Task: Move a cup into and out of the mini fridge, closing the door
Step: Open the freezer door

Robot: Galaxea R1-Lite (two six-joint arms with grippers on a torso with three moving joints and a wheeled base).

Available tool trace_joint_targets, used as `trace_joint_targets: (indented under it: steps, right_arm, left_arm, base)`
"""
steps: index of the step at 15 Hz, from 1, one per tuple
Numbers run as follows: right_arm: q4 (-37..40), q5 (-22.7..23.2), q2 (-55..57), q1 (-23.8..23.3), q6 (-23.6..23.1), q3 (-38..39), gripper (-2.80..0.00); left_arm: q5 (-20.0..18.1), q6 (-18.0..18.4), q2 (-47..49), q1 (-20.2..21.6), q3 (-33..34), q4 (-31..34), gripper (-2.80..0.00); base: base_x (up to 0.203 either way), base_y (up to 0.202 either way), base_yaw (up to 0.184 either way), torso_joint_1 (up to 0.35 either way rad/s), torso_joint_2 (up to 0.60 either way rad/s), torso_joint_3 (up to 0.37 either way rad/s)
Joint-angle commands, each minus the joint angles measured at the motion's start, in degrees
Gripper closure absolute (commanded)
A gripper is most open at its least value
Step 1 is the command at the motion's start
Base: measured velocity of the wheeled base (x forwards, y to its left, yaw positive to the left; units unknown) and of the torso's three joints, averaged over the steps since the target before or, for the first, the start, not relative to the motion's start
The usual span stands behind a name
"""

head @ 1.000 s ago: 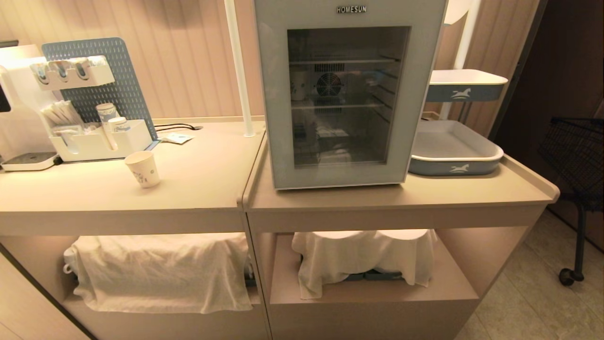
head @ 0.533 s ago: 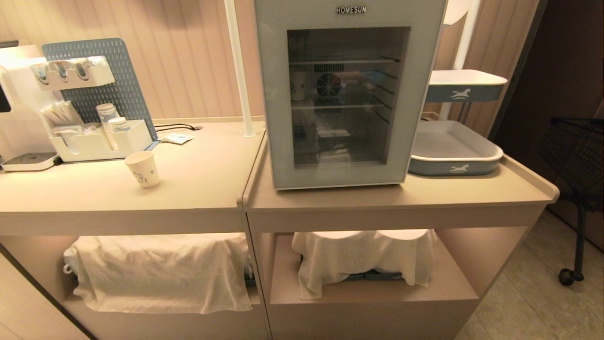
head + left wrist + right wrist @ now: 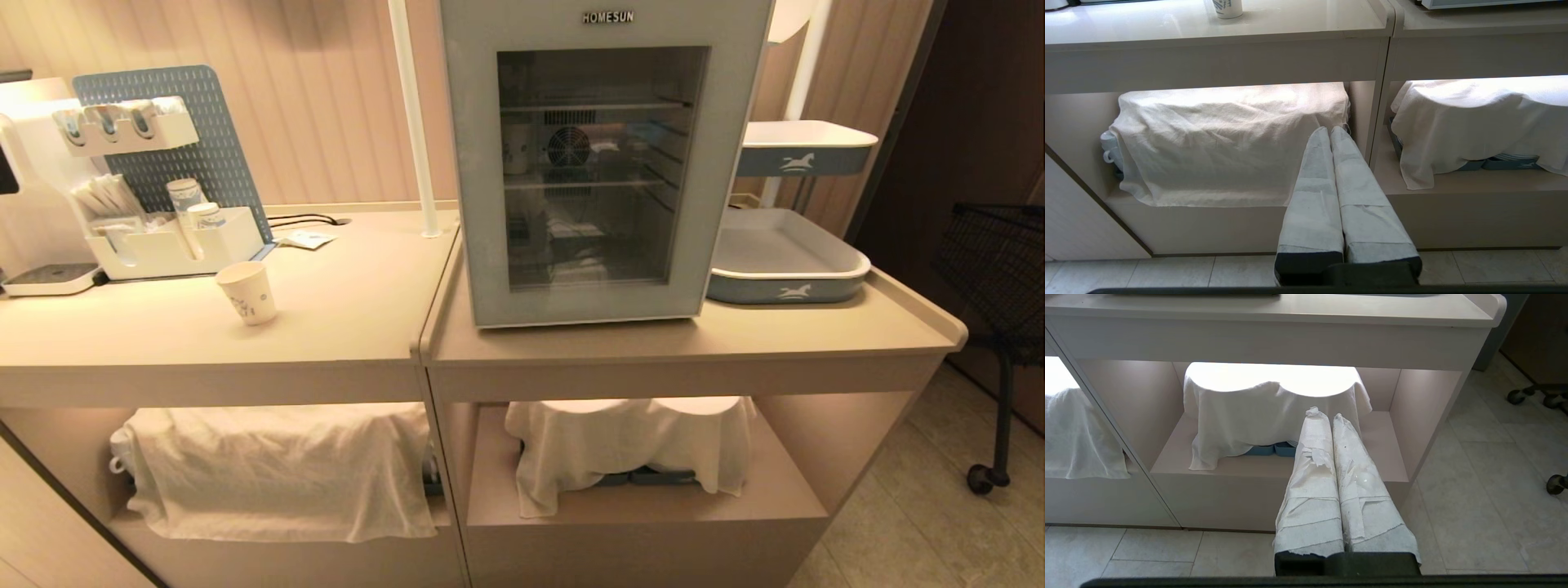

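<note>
L to R, two counters side by side. L counter (image 3: pixel 343 310): 1 white organiser (image 3: pixel 167 241) w/ a blue pegboard (image 3: pixel 204 139) behind it, a couple of stacked cups inside. In front, 1 paper cup (image 3: pixel 246 292), upright, alone on the top, blue print low on its side; print too small to read. 1 sachet (image 3: pixel 304 238) + 1 black cable (image 3: pixel 306 219) near the wall.

R counter: 1 mini fridge (image 3: pixel 600 163), lettered "HOMESUN" at the top. The door (image 3: pixel 478 188) is closed. Through the glass: wire shelves, round fan, 1 more cup on the upper shelf at L. Beside it, 2 grey-blue trays (image 3: pixel 785 265), each w/ a white horse logo, no words.

Below: 2 white cloths (image 3: pixel 277 465), one per shelf.

Both arms low, in front of the shelves. Left gripper (image 3: pixel 1329 130): fingers pressed together, nothing held. Right gripper (image 3: pixel 1323 415): same, wrapped fingers together, empty.
</note>
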Motion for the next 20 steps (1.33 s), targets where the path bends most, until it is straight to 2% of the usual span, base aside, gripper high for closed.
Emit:
trace_joint_targets:
  steps: [1,4,6,14,20]
  right_arm:
    - [0.1,0.0,-0.1,0.0,0.5,0.0,0.00]
    - [-0.1,0.1,-0.1,0.0,-0.2,0.1,0.00]
    - [-0.1,0.1,-0.1,0.0,-0.2,0.1,0.00]
    - [0.1,0.0,-0.1,0.0,0.4,0.0,0.00]
    - [0.2,-0.1,-0.1,0.0,0.7,0.0,0.00]
  left_arm:
    - [-0.1,0.2,0.1,0.0,0.0,0.2,0.00]
    - [-0.7,3.4,0.1,0.0,0.0,0.5,0.00]
    - [-0.8,3.9,0.1,0.0,0.0,0.1,0.00]
    - [-0.7,2.8,0.0,0.0,0.0,0.2,0.00]
    - [-0.7,3.0,0.0,0.0,0.0,0.3,0.00]
  base:
    - [0.000,0.000,0.000,0.000,0.00,0.000]
    - [0.000,0.000,0.000,0.000,0.00,0.000]
    - [0.000,0.000,0.000,0.000,0.00,0.000]
    - [0.169,0.000,-0.001,0.004,0.00,0.005]
    - [0.014,0.000,0.001,0.001,0.00,0.000]
